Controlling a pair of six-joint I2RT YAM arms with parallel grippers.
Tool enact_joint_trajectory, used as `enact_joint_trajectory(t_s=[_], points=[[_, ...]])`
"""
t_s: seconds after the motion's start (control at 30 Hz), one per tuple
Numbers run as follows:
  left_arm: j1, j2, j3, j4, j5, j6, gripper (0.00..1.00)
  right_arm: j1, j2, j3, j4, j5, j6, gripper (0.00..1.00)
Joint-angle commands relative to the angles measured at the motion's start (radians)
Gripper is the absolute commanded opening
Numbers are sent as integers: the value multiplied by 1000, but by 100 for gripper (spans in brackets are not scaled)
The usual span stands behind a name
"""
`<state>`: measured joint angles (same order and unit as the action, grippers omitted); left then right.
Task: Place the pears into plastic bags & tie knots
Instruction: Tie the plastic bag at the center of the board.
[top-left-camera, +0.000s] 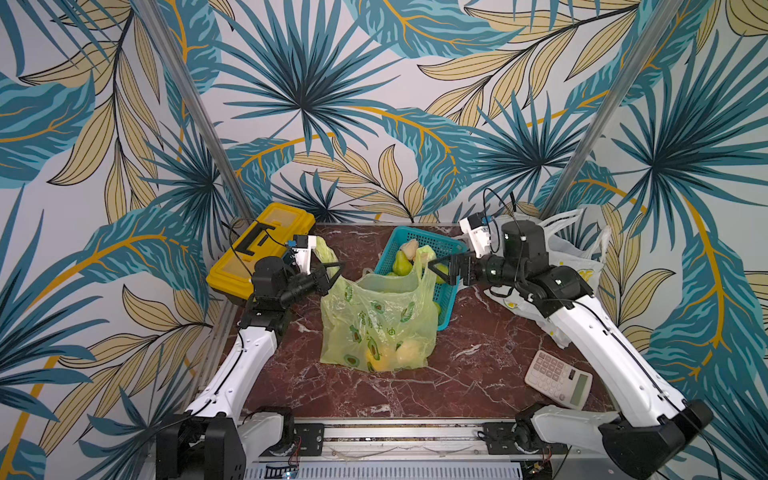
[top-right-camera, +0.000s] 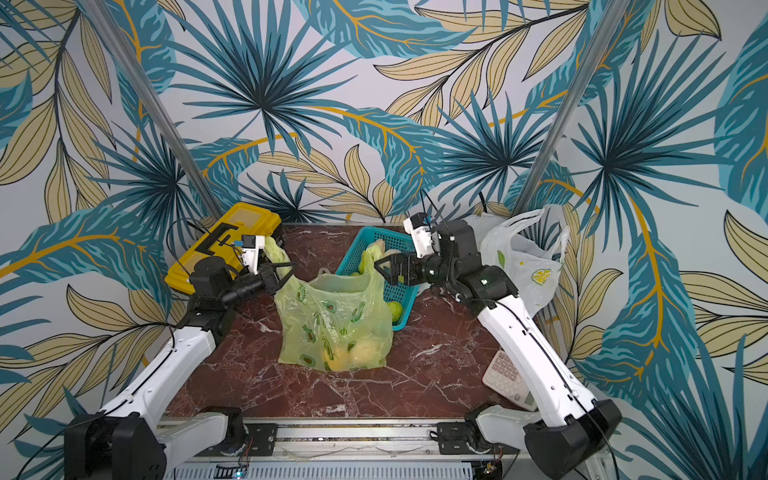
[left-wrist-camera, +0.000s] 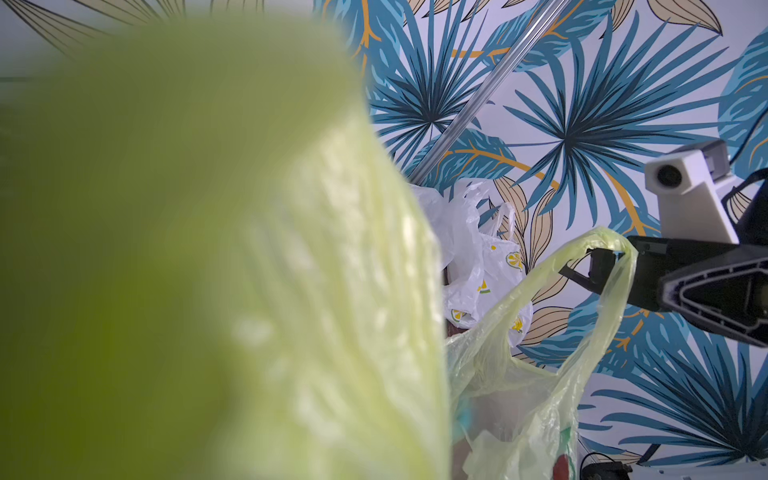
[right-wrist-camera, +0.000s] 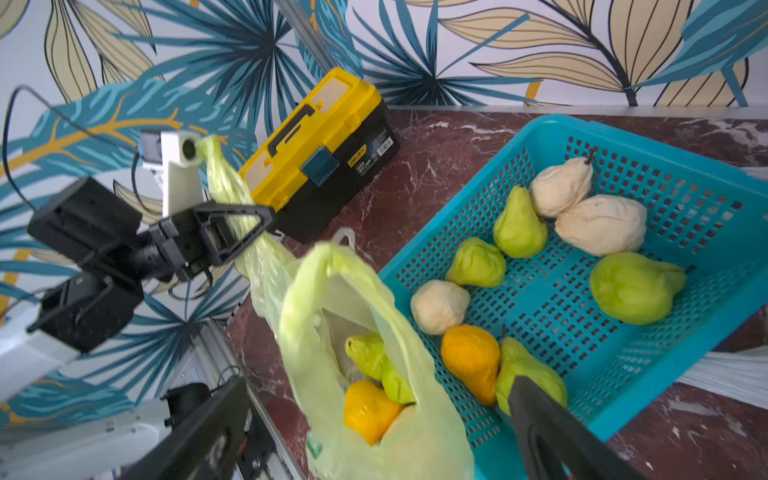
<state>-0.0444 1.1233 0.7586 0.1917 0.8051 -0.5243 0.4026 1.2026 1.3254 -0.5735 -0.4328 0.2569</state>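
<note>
Dark red marble table top (top-left-camera: 374, 399), white veins. Far left corner: yellow toolbox (top-left-camera: 232, 274), lid shut. Far middle: teal mesh basket (top-left-camera: 434, 242). Centre, touching the basket's near side: lime-green bag (top-left-camera: 374, 324), standing slumped. Far right: white bags (top-left-camera: 577, 257), crumpled. Near right: calculator (top-left-camera: 559, 382), flat, keys up.

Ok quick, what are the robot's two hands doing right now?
Left gripper: shut on the lime-green bag's handle.
Right gripper: jaws open; the bag's other handle hangs over one jaw.
</note>
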Motion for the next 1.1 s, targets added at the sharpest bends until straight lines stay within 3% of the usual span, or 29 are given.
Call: enact_joint_trajectory(t_s=[0.0, 0.17, 0.3, 0.47, 0.63, 0.77, 1.07], points=[[8, -8, 34, 1, 31, 13, 4, -2, -36, -149, 175, -71, -71, 99], [11, 1, 32, 0, 41, 16, 3, -1, -46, -316, 519, -97, -70, 99], [11, -2, 34, -18, 40, 32, 3, -1, 51, -325, 629, -140, -78, 99], [12, -8, 29, -20, 38, 37, 4, -1, 172, -308, 729, -144, -59, 91], [11, -15, 30, -26, 40, 37, 4, -2, 231, -304, 810, -173, 33, 73], [12, -20, 30, -26, 33, 31, 4, -1, 250, -303, 819, -160, 85, 50], [12, -42, 48, -56, 45, 20, 4, 12, 226, -338, 812, -118, 139, 35]])
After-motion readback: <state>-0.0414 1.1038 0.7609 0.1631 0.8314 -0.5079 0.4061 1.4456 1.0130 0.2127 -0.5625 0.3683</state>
